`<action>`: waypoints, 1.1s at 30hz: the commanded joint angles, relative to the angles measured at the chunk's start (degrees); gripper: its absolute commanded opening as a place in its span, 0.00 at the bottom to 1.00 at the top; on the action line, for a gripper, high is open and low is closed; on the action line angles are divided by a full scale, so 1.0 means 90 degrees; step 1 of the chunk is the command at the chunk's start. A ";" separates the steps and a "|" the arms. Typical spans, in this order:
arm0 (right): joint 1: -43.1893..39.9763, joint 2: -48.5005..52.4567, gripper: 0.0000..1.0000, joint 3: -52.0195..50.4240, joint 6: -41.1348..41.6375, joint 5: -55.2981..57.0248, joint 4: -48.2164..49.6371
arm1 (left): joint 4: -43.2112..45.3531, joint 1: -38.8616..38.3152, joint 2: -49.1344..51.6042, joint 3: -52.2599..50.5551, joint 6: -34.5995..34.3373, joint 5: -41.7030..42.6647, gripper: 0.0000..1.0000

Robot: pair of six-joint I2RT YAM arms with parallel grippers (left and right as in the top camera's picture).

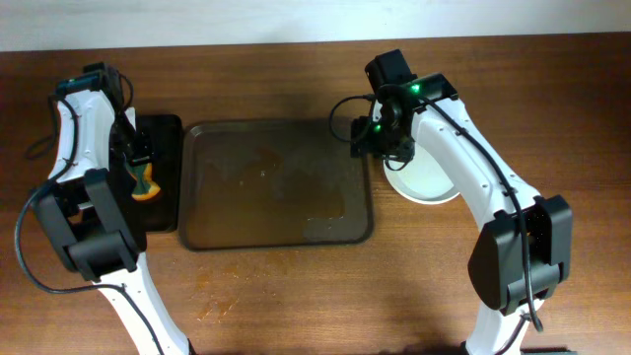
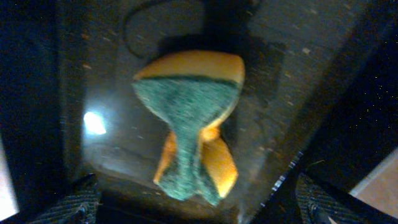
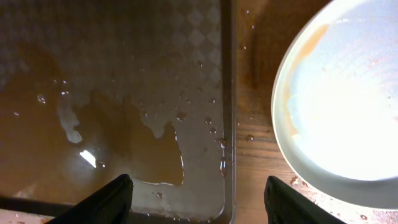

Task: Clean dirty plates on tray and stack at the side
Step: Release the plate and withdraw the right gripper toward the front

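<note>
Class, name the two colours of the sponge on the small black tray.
The soft sponge is green on its scouring face, yellow-orange beneath; left wrist view shows it best.

The brown wooden table point(image 1: 296, 296) beneath me carries 3 things in a row: a narrow black tray point(image 1: 163, 212) on my left, the large dark brown tray point(image 1: 246, 212) just beside it, and a white plate point(image 1: 424, 182) near that tray's right edge.

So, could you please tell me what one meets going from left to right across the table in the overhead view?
Black tray → brown tray → white plate.
</note>
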 commanded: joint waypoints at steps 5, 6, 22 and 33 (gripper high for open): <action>0.0022 -0.1188 0.87 0.1875 -0.0114 0.1770 -0.1428 | -0.0571 -0.0250 -0.0423 0.2089 0.0010 0.2594 0.99; 0.0022 -0.1377 0.96 0.2244 -0.0117 0.2188 -0.1792 | -0.0554 -0.0350 -0.0500 0.2373 0.0010 0.2987 0.99; 0.0029 -0.4087 0.98 0.3706 -0.0148 0.3096 -0.3776 | -0.0561 -0.0546 -0.0517 0.2545 0.0012 0.2914 0.99; -0.1608 -0.7376 0.98 -0.2424 -0.1945 0.1855 0.1783 | -0.0561 -0.0546 -0.0517 0.2545 0.0012 0.2914 0.99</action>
